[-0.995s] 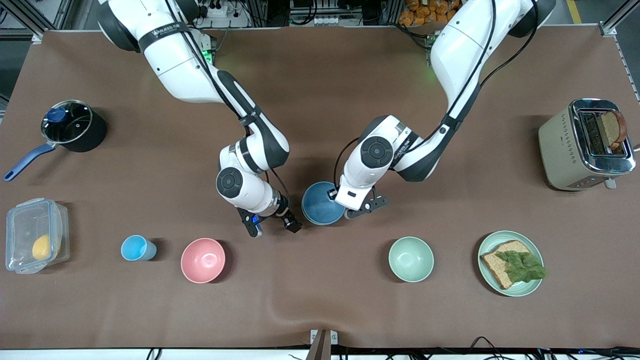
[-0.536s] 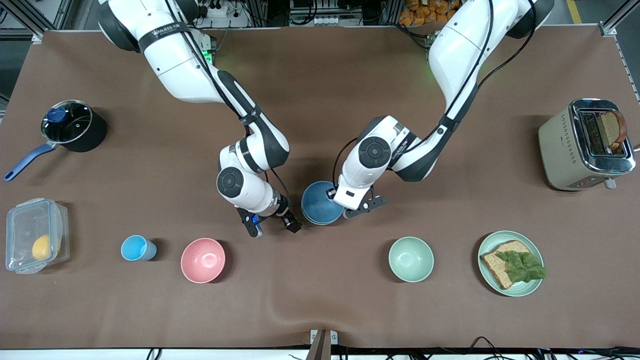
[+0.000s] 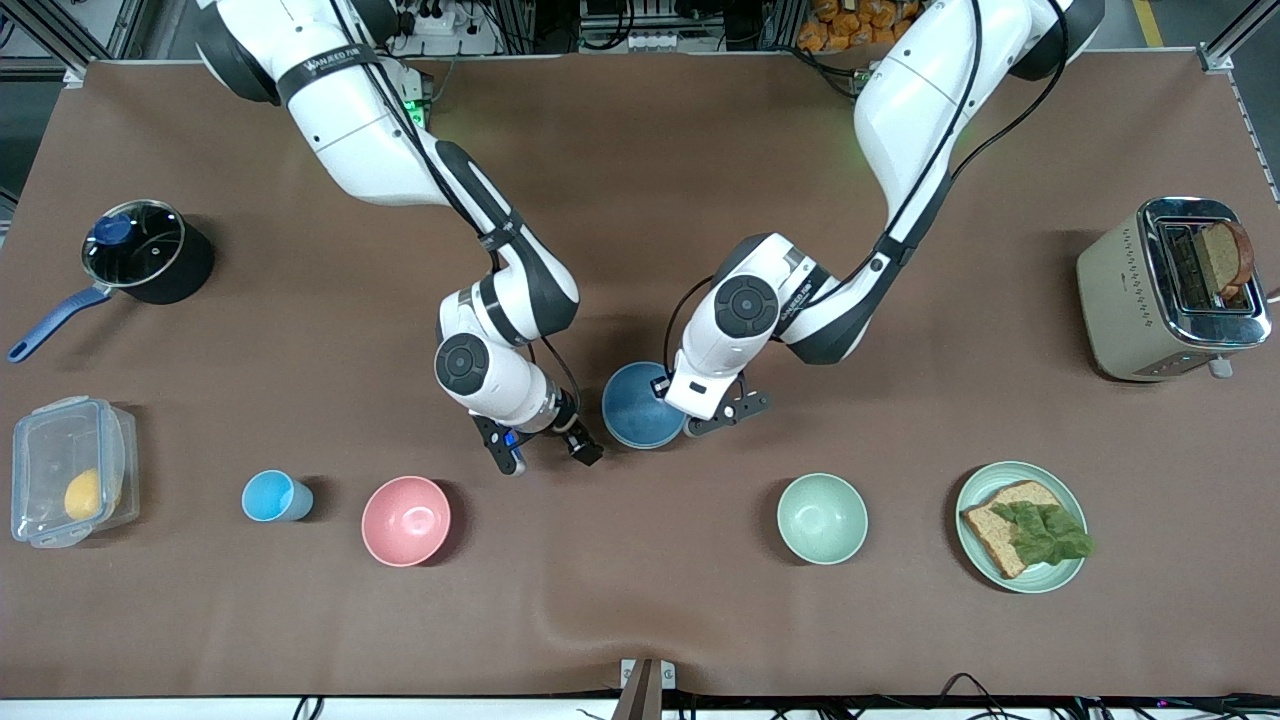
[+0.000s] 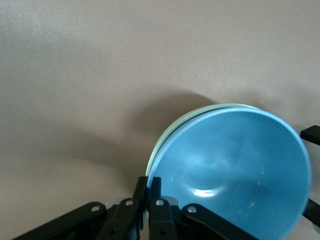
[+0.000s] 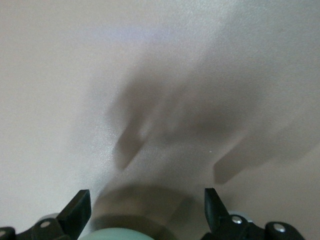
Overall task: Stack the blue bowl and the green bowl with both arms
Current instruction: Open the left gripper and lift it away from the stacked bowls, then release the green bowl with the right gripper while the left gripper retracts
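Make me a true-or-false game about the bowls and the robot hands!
1. The blue bowl sits inside the green bowl. True.
2. The right hand is holding the pink bowl. False: that hand is open and holds nothing, over the table beside the blue bowl; the pink bowl sits by itself.
3. The left hand pinches the blue bowl's rim. True.
4. The toaster has nothing in it. False: a slice of bread sticks up out of it.
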`<state>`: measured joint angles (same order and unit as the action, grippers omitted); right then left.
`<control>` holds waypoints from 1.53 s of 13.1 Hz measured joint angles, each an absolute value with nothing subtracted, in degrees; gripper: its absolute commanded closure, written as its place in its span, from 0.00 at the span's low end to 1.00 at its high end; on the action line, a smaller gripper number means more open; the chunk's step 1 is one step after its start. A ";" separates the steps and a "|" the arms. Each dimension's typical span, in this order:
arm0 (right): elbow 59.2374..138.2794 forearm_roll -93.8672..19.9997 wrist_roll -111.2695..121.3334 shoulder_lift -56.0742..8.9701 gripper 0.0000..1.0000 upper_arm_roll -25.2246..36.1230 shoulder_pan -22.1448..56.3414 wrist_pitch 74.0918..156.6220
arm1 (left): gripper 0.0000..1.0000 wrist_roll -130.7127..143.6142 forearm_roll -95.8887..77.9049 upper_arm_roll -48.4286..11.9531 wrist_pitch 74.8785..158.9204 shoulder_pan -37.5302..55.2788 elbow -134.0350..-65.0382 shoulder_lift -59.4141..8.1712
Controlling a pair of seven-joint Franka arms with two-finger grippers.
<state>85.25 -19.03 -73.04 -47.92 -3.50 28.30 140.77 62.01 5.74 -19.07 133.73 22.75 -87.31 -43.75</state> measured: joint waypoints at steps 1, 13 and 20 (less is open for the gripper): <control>85.25 -19.02 -73.04 -47.92 0.00 -3.50 28.30 140.76 | 0.15 62.01 5.74 -19.06 133.73 22.75 -87.26 -43.75; 85.18 -18.91 -72.89 -47.95 0.00 -3.02 28.30 140.53 | 0.00 61.43 6.22 -18.37 122.40 16.05 -84.80 -30.24; 83.50 -18.83 -64.44 -47.26 0.00 -2.47 25.05 131.61 | 0.00 41.47 6.58 -18.11 104.30 6.12 -86.36 -15.43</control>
